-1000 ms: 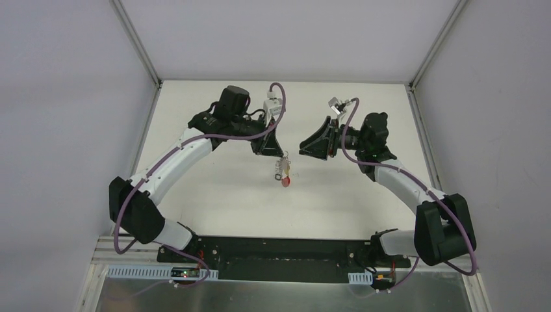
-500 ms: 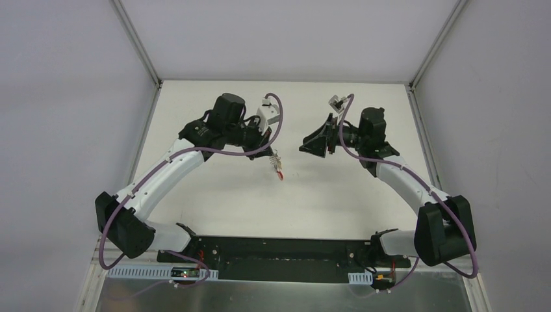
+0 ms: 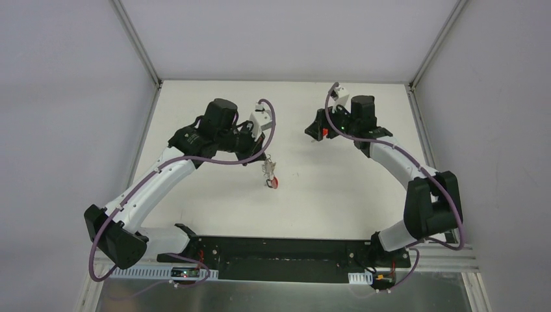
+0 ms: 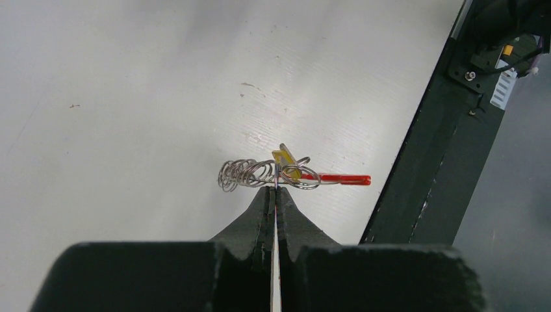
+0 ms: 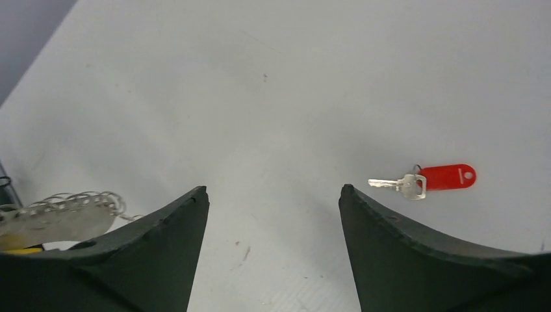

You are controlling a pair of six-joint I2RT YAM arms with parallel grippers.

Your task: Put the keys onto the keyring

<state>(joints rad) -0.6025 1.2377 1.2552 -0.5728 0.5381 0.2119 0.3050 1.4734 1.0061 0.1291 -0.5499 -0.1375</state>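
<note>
The left fingers (image 4: 275, 198) are pinched shut on the keyring (image 4: 334, 179). Its wire coils and a yellow tag (image 4: 286, 162) bunch just past the tips, hanging above the table (image 3: 338, 188). Since a second ago the left arm has drawn back toward its own side, carrying the ring along. The right fingers (image 5: 192, 208) gape wide and hold nothing. They have swung off to the far side, away from the ring, and now point more sideways than down, above a red-tagged key (image 5: 422, 181) lying flat on the table.
</note>
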